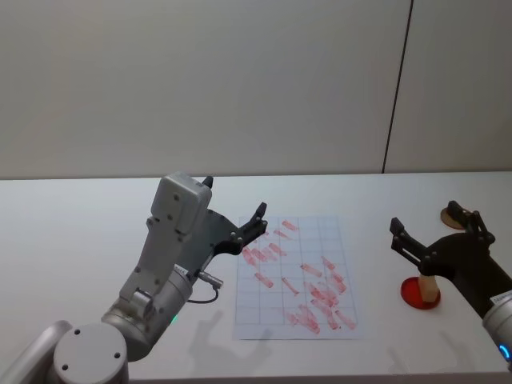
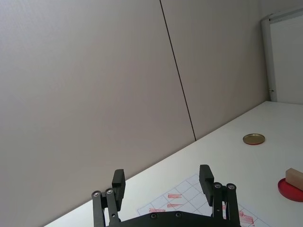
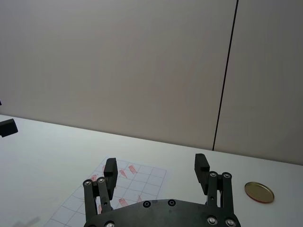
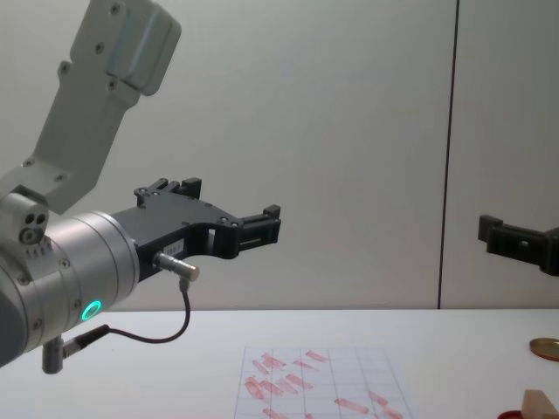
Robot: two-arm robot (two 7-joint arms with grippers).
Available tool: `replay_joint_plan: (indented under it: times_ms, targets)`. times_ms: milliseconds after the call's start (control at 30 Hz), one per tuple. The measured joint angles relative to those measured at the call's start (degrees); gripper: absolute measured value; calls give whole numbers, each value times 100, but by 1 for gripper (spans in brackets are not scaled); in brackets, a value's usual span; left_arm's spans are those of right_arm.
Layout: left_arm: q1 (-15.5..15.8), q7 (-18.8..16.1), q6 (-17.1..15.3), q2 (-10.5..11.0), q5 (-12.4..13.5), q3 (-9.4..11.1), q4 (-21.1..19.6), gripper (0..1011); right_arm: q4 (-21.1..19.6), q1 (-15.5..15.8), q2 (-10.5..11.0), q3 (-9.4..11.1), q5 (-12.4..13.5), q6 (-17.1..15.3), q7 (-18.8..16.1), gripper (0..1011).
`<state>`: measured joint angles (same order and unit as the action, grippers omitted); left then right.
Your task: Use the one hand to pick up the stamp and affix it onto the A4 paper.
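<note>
Your right gripper [image 3: 155, 165], the black two-finger hand on the blue-ringed arm, hangs above the right side of the white table [image 1: 80, 240], fingers spread wide, with nothing between them or touching them. The stamp [image 1: 429, 286], a pale wooden block, stands on the red ink pad [image 1: 410, 294] just right of the A4 paper [image 1: 256, 318]. From the head camera it sits under the gripper's left finger, a little back toward the robot's body from the fingertips. The chest camera puts the gripper well above table level, so the block lies below the hand, not ahead of it. Its long axis looks upright or nearly so, though you cannot be sure of the tilt. A gold disc [image 3: 259, 192] rests farther out, beyond the pad. The right arm is plainly the nearer one: the left gripper [image 2: 162, 176], also open and empty, hovers by the paper's left edge, with the sheet between it and the stamp. The move ahead looks like a descent with a slight pull-back to straddle the block; the paper, already crowded with red marks, lies to the left
</note>
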<state>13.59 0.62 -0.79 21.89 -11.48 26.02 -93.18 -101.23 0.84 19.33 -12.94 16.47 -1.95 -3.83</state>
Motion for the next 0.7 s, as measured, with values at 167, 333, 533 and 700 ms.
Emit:
replay_joint_plan:
  times_ms: [167,333,533,700]
  targets:
    - [0,0,0,0,0,0,0,993,0,0,0,0,0,0,0,1001]
    - [0,0,0,0,0,0,0,993,0,0,0,0,0,0,0,1001]
    - [0,0,0,0,0,0,0,993,0,0,0,0,0,0,0,1001]
    - [0,0,0,0,0,0,0,993,0,0,0,0,0,0,0,1001]
